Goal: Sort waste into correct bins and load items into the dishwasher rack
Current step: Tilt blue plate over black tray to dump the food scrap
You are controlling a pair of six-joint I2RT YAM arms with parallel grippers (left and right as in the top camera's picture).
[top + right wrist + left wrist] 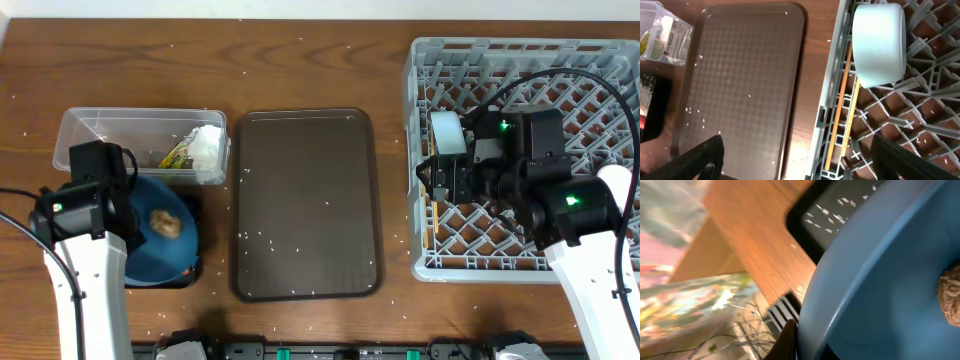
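The large blue plate [160,240] is tilted over the black tray [193,272] at the left, with a brown food lump [165,223] on it. My left gripper [128,205] is shut on the plate's rim. In the left wrist view the plate [880,280] fills the right half of the frame, with the lump [951,296] at the right edge and the rice-speckled black tray [835,210] behind. The clear tub [100,128] holds the white tissue [208,145] and the yellow-green packet [178,155]. My right gripper [432,182] hangs open and empty over the grey rack's [600,90] left edge, near the white bowl [448,132] lying on its side in the rack [880,42]. The cups and carrot are out of view.
A dark-brown serving tray [305,200] lies between the bins and the rack, also in the right wrist view [745,75]. Rice grains [262,236] are scattered on it and on the table. Yellow and orange sticks [840,115] lie along the rack's left wall.
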